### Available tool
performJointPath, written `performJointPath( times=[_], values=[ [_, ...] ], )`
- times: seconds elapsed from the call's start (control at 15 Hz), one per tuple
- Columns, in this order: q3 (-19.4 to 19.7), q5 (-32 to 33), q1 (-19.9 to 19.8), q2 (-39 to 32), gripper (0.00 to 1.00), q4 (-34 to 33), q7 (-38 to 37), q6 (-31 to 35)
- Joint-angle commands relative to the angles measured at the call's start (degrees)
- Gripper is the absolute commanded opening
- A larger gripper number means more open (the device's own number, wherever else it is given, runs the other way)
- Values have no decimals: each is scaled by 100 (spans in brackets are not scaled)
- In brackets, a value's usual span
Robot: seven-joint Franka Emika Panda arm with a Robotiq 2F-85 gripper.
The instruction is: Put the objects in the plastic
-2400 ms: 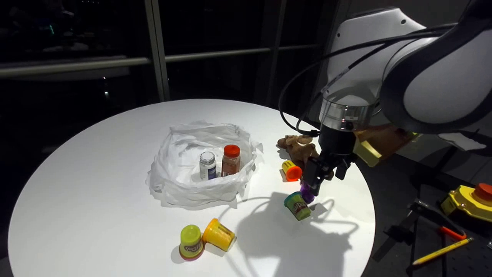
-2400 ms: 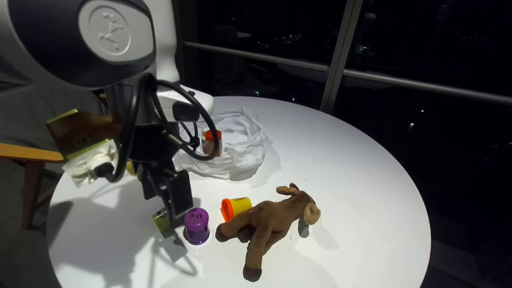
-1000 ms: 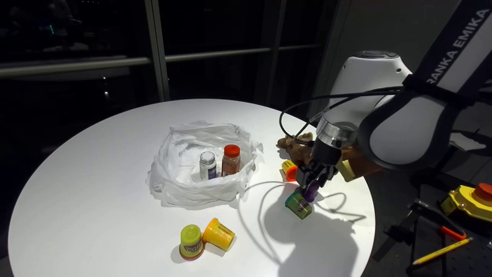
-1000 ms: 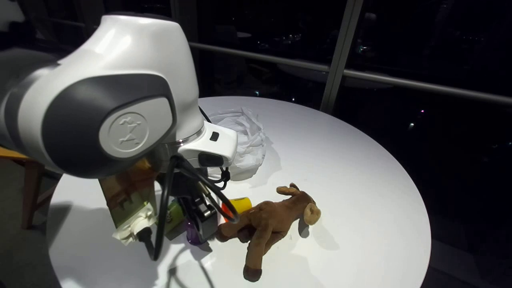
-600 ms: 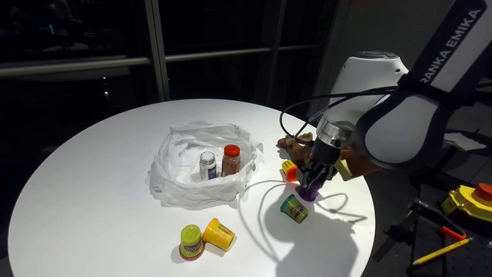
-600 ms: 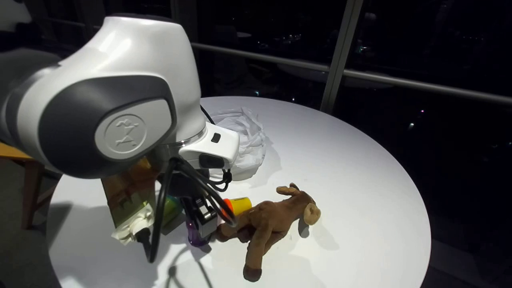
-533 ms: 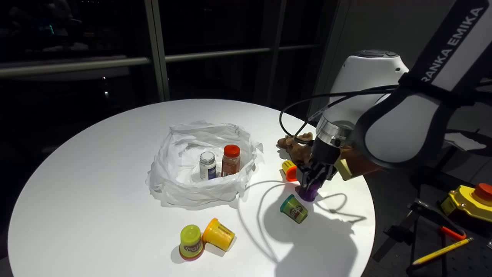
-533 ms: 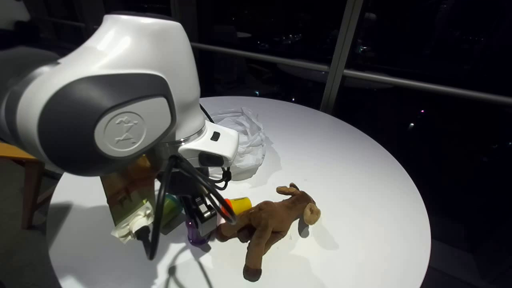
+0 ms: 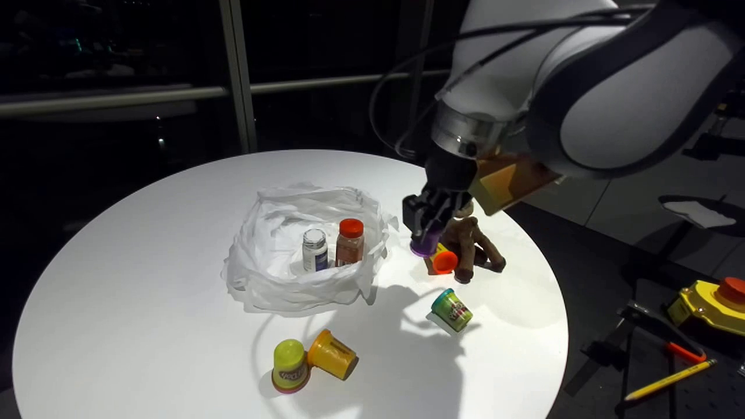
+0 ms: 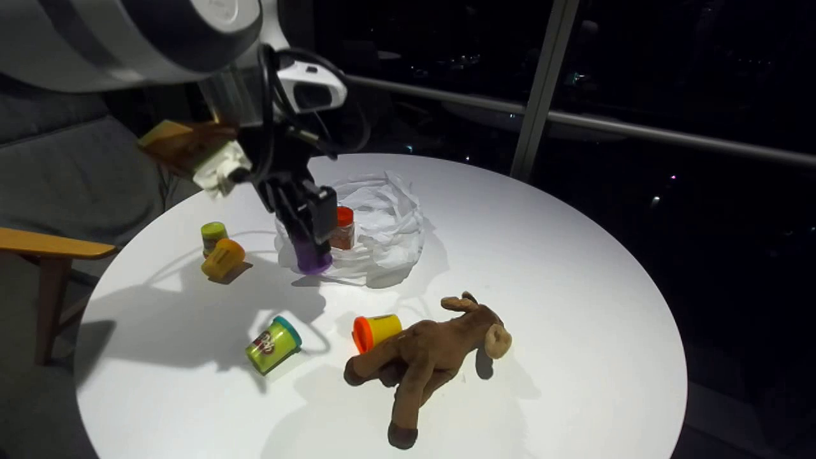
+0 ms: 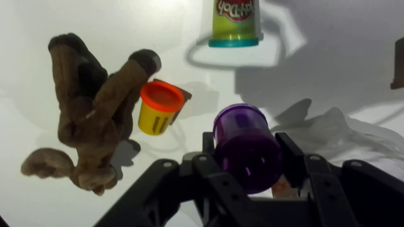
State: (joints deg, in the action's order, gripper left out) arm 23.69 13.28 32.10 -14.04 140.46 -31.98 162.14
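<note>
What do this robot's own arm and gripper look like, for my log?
The arm is a smooth, rounded, white-and-grey shell with dark bands, ending in a shiny silver collar. Black cables loop alongside, near a boxy amber piece and a white wrap. The gripper is black, with two jointed fingers and round bolt heads. No lettering on either is legible.

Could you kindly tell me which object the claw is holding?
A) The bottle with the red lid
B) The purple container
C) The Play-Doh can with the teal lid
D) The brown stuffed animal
B, because the wrist view shows the purple container clasped from both sides by the claw.
</note>
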Motion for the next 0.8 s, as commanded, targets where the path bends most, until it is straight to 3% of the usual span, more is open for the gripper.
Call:
performJointPath(
  times=[0.0,0.2,0.4,0.73],
  values=[
    [-449,909,-265,-39,26,-1038,-590,-643],
    [-930,1234,-620,-420,26,-1949,-805,-884],
    [-1278,1127,-931,-958,26,-2714,-651,-1030],
    [-1263,1003,-1268,-1984,26,-3610,-482,-980]
  ],
)
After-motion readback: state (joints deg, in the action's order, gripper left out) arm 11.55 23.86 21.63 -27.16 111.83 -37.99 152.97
